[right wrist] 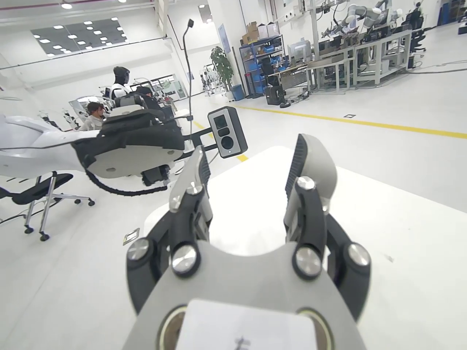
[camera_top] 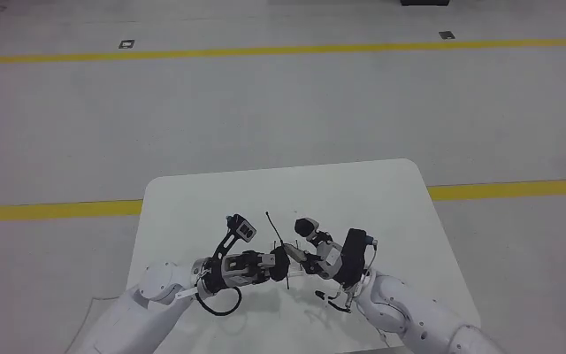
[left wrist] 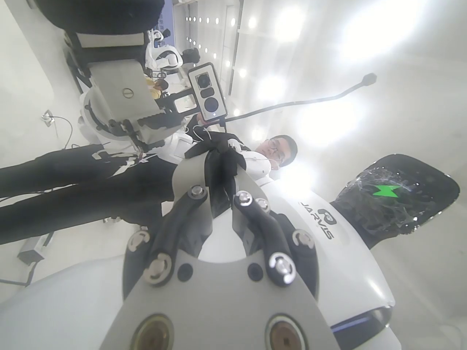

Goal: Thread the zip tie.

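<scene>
White table point(camera_top: 371, 195) underneath, both arms held just above its near side. Zip tie point(left wrist: 292, 102) is clamped by the left gripper point(left wrist: 222, 158), strap pointed upward with the blocky end free. Right gripper point(right wrist: 251, 154) is spread wide open just beside it, nothing held.

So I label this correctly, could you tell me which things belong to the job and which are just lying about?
Job: zip tie, left gripper shut on it, right gripper open.
Lying about: table, yellow floor line, office chair.
</scene>
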